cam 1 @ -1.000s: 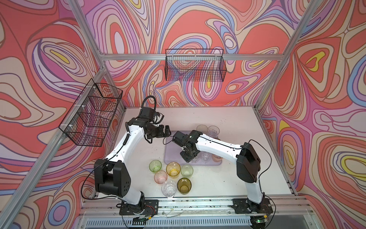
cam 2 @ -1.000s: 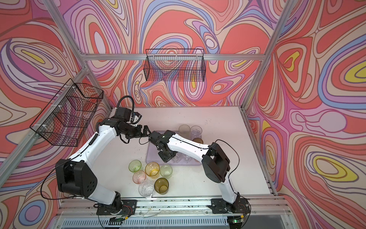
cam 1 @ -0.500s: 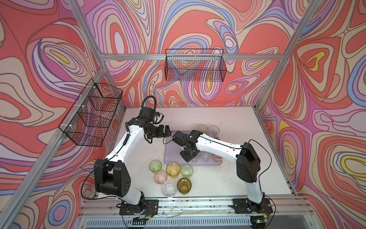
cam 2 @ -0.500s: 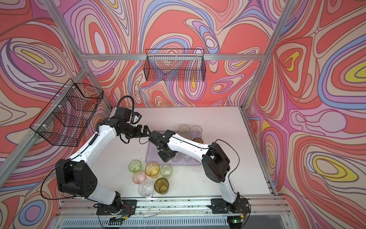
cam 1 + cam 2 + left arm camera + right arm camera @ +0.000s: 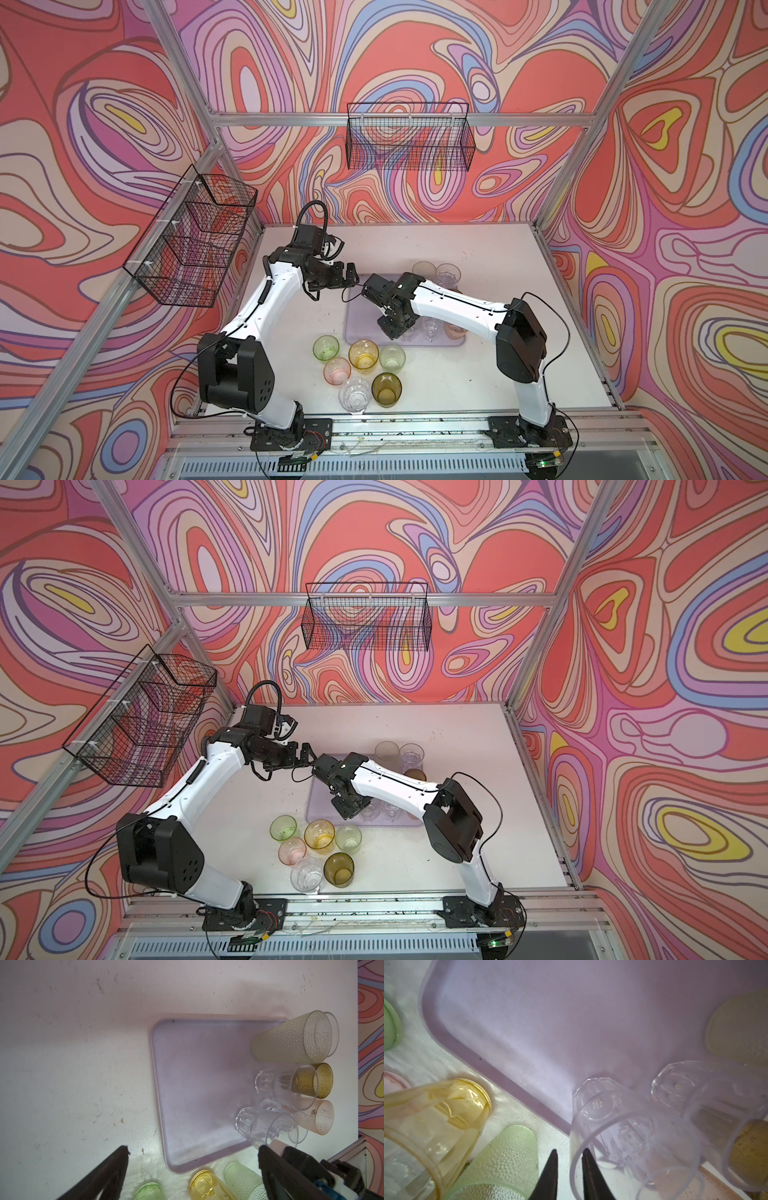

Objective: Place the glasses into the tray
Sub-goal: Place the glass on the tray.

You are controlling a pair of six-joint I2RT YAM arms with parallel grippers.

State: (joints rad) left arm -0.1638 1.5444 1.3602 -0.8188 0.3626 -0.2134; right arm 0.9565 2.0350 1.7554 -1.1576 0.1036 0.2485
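Straddling rim of clear glass [image 5: 623,1126], right end effector [image 5: 569,1152] is holding fingers narrowly apart, one inside, one outside. Glass is standing upright in tray [image 5: 529,1022] at worktop [image 5: 478,257] centre. Left end effector [image 5: 192,1147] is hovering wide open, back-left of centre. Near worktop front edge, six glasses [image 5: 363,353] are sitting.

A white table [image 5: 478,257] lay under the left claw [image 5: 353,276] and the right claw [image 5: 392,330]. It had little dark marks [image 5: 99,986] on it, out in front of the left claw. A long black wire basket [image 5: 409,137] hung high up, far past both claws. A second black wire basket [image 5: 195,241], split into small parts, hung well off to the left claw's left. Swirly red, pink and purple walls [image 5: 415,50] and silver metal bars [image 5: 291,119] stood all around.
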